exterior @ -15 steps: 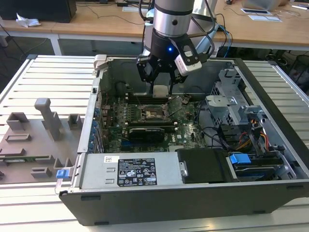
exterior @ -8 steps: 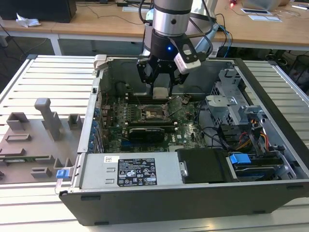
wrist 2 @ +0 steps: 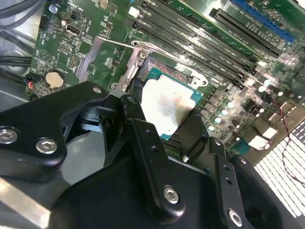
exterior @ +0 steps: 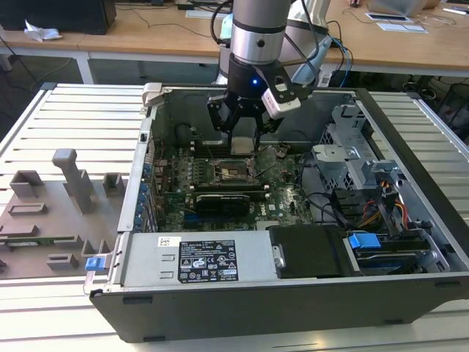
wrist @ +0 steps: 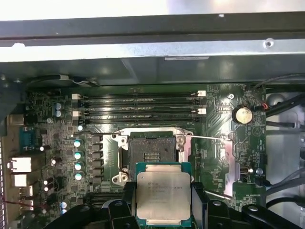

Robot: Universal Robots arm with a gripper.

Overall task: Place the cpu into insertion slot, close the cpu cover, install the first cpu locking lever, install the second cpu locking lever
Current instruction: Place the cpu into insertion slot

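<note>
Arm (exterior: pixel 256 37) is basically vertical, wrist pointing straight down with a little blue light glowing on it. The pincer (exterior: pixel 242 144) hangs below that, its two black fingers (wrist: pixel 199 202) clamped onto opposite edges of the cpu (wrist: pixel 163 195), which sits flat between them.

What the held cpu (wrist 2: pixel 167 107) masks
In the second wrist view the fingers (wrist 2: pixel 143 143) of the pincer (wrist 2: pixel 164 112) cover two edges of the cpu, which hides most of the insertion slot (wrist 2: pixel 129 71) beyond the pincer. In the first wrist view the fingers run off the picture's edge.
</note>
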